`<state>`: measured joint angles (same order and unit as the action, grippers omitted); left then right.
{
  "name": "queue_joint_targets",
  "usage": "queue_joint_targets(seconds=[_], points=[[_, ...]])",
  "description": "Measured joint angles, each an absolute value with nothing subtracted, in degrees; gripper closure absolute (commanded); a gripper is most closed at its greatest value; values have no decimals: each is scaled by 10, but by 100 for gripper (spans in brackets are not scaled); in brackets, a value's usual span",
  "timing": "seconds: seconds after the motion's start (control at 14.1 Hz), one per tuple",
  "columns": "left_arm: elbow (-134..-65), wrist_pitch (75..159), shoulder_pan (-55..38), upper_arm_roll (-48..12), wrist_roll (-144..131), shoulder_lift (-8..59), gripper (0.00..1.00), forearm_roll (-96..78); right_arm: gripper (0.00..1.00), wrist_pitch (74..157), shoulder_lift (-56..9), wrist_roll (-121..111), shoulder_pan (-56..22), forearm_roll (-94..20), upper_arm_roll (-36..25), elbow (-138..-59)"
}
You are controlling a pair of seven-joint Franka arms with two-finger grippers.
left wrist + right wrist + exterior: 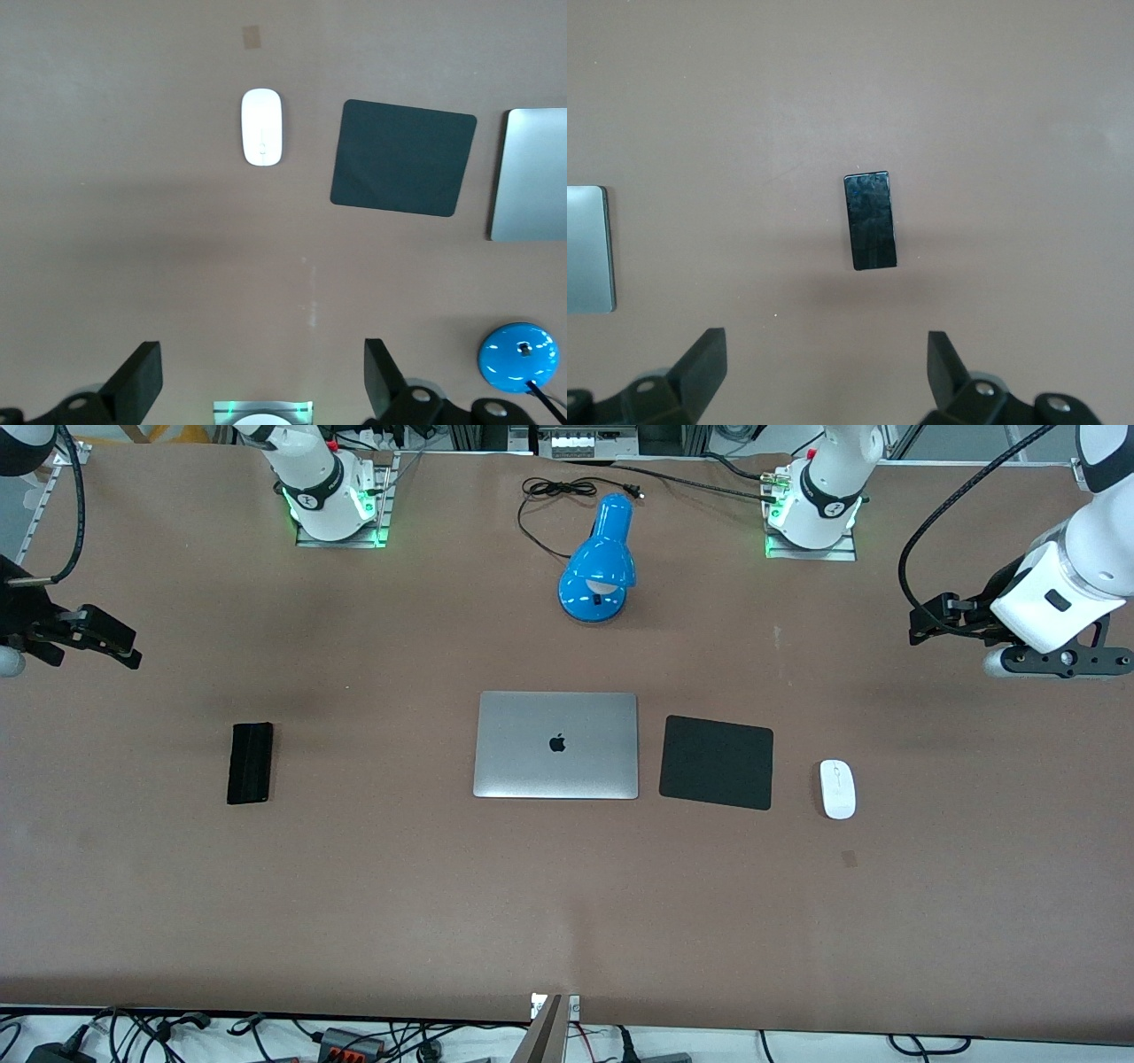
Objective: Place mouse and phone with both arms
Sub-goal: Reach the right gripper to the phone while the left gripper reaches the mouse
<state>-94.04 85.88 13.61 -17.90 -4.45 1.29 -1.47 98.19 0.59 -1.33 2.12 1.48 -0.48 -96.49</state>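
The left pincer (926, 624) hung in the air over the brown worktop (354, 886) at the left arm's end, its two fingers (137, 379) spread wide with nothing between them. The right pincer (106, 642) hung over the worktop at the right arm's end, and its fingers (700, 363) were also spread wide and held nothing. Both arms waited, high and well apart from the things below.

The mouse (837, 788), small, white and oval, lay flat on the worktop toward the left arm's end, just beside a square black mouse pad (717, 762) but not touching it. In the left wrist view the mouse (262, 127) lay apart from the pincer, with the mouse pad (403, 158) next to it.

The phone (250, 763), a slim black rectangle, lay flat on the worktop toward the right arm's end, well apart from everything else. In the right wrist view the phone (870, 220) lay on the bare surface between the two fingers' lines, a little tilted.

A closed silver laptop (556, 745) lay in the middle, between the phone and the mouse pad and close to the pad. A blue desk lamp (599, 562) with a black cable (549, 500) stood farther from the front camera than the laptop, between the two arm bases.
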Motion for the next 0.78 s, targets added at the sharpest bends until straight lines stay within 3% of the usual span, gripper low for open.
queue_joint_targets(seconds=[0.43,0.78], points=[[-892,867,159,-172,-44,99,0,-23,0,961,-10,-13,22,16,-4,-969],[-886,963,133,-177,-44,227,0,49,0,1006,-105,-13,29,20,-8,-978]])
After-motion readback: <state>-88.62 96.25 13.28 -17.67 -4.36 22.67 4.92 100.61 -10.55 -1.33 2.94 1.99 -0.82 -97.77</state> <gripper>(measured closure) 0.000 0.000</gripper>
